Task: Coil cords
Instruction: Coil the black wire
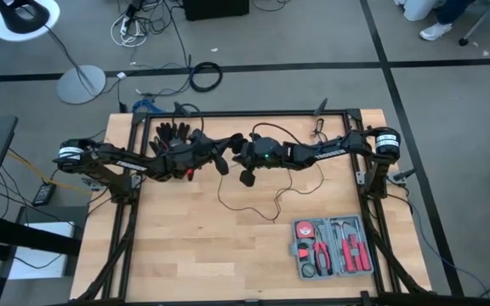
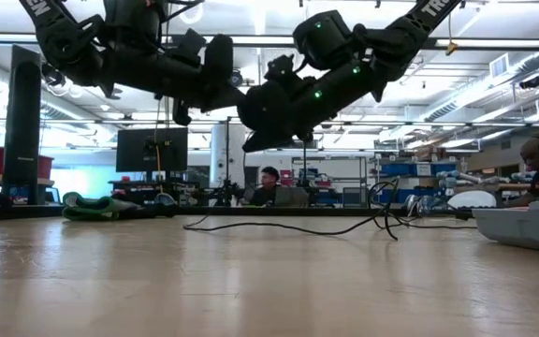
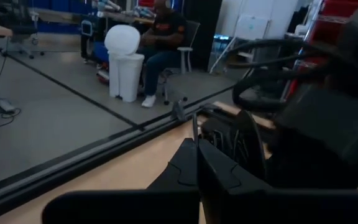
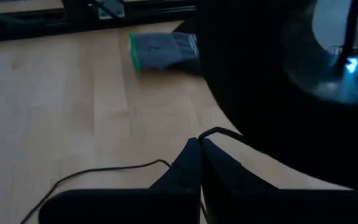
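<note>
Wood table point(image 1: 185, 255) in black frame fills centre of high view; grey floor w/ taped lines around it. Lab room behind in low view: monitors, shelving, a seated person at centre rear.

Both arms raised over upper middle of table, meeting near centre of frame. L gripper point(image 1: 221, 161) at centre, just left of R arm's wrist; fingers together, nothing between them (L wrist view shows pads closed point(image 3: 194, 165)). R gripper point(image 1: 247, 178) just right of and below it in high view; fingers also together, empty (R wrist view point(image 4: 197, 155)). Low view: both hang well above the tabletop, no contact w/ surface.

Cord point(image 1: 258, 204): thin black wire lying loose on the wood, centre of high view, below the grippers. Not coiled. Long axis approx. left–right across frame: starts near lower left of grippers, dips down to a low point near centre, then climbs toward upper right under R arm. Its far end under the arm is hidden; disc not made out. Low view shows wire point(image 2: 279, 227) flat along far table edge, w/ a raised loop at right. R wrist view: a stretch of wire point(image 4: 98, 171) on wood near the fingertips, not touching them.

Gloves point(image 1: 173, 133), dark, at upper left of table by the frame. Tool case point(image 1: 332, 246), grey w/ red-handled tools, lower right, well apart from cord.
</note>
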